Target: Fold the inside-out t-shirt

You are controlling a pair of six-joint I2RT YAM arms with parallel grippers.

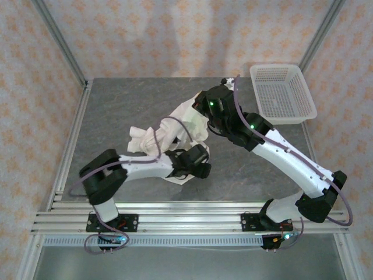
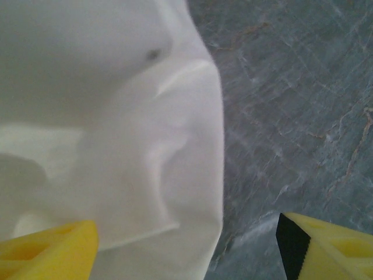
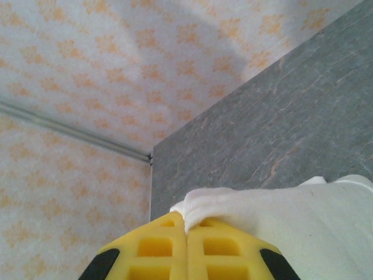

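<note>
My right claw (image 3: 186,226) is pinched shut on just a tiny bit of the t-shirt (image 3: 280,219) at its tips, my left claw (image 2: 186,242) hangs open over the cloth's edge below, so a hard pull could, I think, slip it free.

The left arm (image 1: 145,166) and right arm (image 1: 291,158) show white links, black joints and lilac cables, with black bases at the near edge of the table (image 1: 116,99). The left gripper (image 2: 186,233) and right gripper (image 3: 186,227) have yellow fingers.
</note>
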